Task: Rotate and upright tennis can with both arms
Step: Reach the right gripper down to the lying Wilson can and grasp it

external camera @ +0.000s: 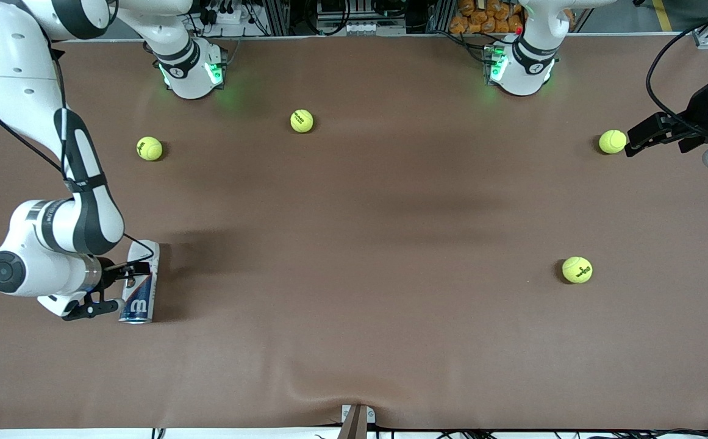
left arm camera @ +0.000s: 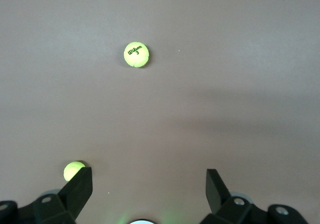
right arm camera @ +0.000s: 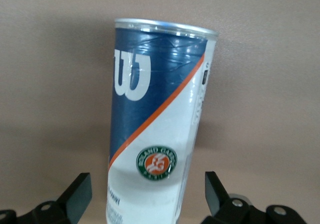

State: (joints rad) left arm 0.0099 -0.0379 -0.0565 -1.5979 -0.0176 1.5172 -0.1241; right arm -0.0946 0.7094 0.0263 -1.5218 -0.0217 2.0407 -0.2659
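My arms (external camera: 79, 201) are glossy white shells with black bands at the joints, and a thin black cable trails along the right one. Both bases (external camera: 189, 73) glow green. My grippers (external camera: 108, 286) are matte black, each finger (right arm camera: 75, 194) a blunt wedge on a block with silver screws (right arm camera: 239, 202).
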